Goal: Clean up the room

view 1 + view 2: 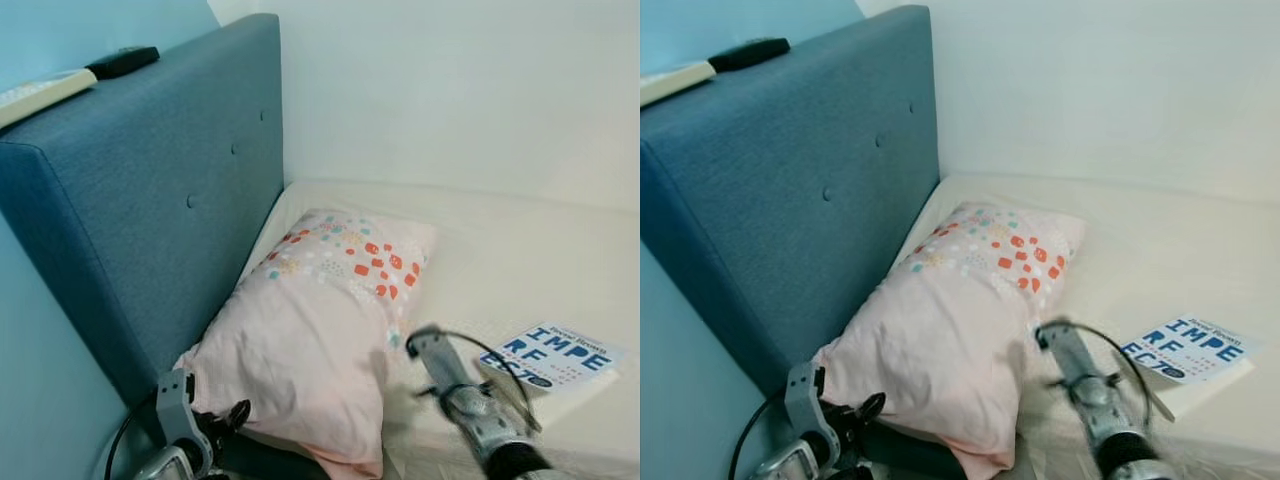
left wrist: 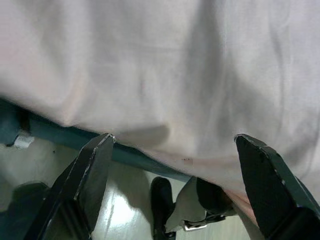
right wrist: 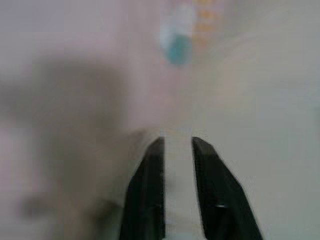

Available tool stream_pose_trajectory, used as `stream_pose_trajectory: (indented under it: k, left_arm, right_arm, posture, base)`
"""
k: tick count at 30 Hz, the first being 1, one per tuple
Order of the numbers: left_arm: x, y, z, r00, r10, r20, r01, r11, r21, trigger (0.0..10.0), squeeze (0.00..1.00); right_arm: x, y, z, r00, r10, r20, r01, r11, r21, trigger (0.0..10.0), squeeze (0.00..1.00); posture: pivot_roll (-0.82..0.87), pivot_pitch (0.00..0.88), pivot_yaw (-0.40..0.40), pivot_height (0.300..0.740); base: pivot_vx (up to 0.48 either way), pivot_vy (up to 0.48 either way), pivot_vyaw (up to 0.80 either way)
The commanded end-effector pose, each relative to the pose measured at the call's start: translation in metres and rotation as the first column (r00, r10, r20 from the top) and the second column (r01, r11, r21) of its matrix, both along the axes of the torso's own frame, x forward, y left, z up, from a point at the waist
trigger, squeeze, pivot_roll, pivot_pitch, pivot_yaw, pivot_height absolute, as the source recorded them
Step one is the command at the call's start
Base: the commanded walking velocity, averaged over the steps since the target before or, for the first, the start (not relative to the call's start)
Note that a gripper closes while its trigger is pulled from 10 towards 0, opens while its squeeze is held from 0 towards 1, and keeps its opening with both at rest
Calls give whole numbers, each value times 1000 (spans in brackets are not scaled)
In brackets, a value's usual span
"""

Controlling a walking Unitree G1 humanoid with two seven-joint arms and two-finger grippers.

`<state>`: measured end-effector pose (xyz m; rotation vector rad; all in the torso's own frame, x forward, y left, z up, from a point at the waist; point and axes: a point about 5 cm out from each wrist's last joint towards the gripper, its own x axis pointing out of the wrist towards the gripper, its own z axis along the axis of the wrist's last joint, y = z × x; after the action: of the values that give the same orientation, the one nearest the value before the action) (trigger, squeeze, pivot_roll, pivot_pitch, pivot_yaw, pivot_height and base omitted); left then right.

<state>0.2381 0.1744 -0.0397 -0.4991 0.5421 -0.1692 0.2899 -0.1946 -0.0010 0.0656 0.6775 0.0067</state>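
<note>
Pillow, pale pink cloth with a patch of orange, teal and white squares at its far end, lies on the cream-sheeted bed, one long side propped against the blue upholstered headboard, its near end overhanging the bed's edge. In the left wrist view the same pink cloth hangs just beyond the left gripper, whose two black fingers are spread wide apart with nothing between them. That gripper sits low at the pillow's near corner, close beside the cloth. The right gripper hovers at the pillow's other long side, close over the sheet; its fingers stand nearly together with only a narrow slit between them, and they grip nothing, though the view is blurred. Beyond the right arm, a white book with large blue letters lies flat on the bed, apart from the pillow. On top of the headboard rest a black remote and a pale flat object.
</note>
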Motion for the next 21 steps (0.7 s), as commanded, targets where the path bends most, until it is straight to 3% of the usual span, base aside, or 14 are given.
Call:
stream_pose_trajectory:
  k: [1,2,4,5,6,7,8,9,11,15,18,21]
  left_arm:
    - [-4,2,-3,1000,1,-14,-1,1000,2,10000,0]
    - [-4,2,-3,1000,0,-14,0,1000,3,10000,0]
    - [-4,2,-3,1000,0,-14,0,1000,3,10000,0]
    - [-5,3,-3,1000,0,-16,1,1000,4,10000,0]
    - [-5,3,-3,1000,0,-16,1,1000,4,10000,0]
    - [-6,4,-4,1000,-2,-17,2,1000,8,10000,0]
    - [-6,4,-4,1000,-2,-17,2,1000,8,10000,0]
    - [-7,6,-4,1000,-5,-19,5,1000,11,10000,0]
    - [-9,9,-5,1000,-10,-21,11,1000,17,10000,0]
    - [-10,11,-5,1000,-11,-21,12,1000,20,10000,0]
    - [-12,13,-6,999,-29,-26,30,999,29,10000,0]
    - [-13,13,-6,999,-34,-25,34,999,31,10000,0]
  right_arm:
    - [-7,-9,-5,994,-107,-33,110,988,109,10000,1000]
    - [-12,-6,-12,985,-152,-79,164,971,173,10000,1000]
    - [-12,-6,-12,985,-152,-79,164,971,173,10000,1000]
    - [-21,1,-21,973,-185,-139,216,940,262,10000,1000]
    - [-21,1,-21,973,-185,-139,216,940,262,10000,1000]
    - [-29,10,-30,961,-200,-194,257,904,341,10000,1000]
    - [-29,10,-30,961,-200,-194,257,904,341,10000,1000]
    - [-39,21,-38,951,-189,-246,281,862,422,10000,1000]
    - [-52,28,-48,938,-186,-293,312,818,483,10000,1000]
    - [-57,30,-49,943,-184,-278,311,790,529,10000,1000]
    - [-69,62,-48,972,50,-231,135,687,715,10000,1000]
    - [-75,69,-52,970,78,-230,116,683,721,10000,1000]
  posture:
    - [-127,22,-35,611]
    - [-127,22,-35,611]
    - [-127,22,-35,611]
    - [-126,29,-33,611]
    - [-126,29,-33,611]
    - [-119,34,-28,611]
    - [-119,34,-28,611]
    - [-115,38,-26,611]
    - [-112,44,-24,611]
    - [-114,49,-20,611]
    - [-108,64,-5,611]
    - [-102,70,-2,611]
  base:
    - [0,0,0]
    - [0,0,0]
    - [0,0,0]
    - [0,0,0]
    - [0,0,0]
    - [0,0,0]
    - [0,0,0]
    - [0,0,0]
    - [0,0,0]
    - [0,0,0]
    - [0,0,0]
    - [0,0,0]
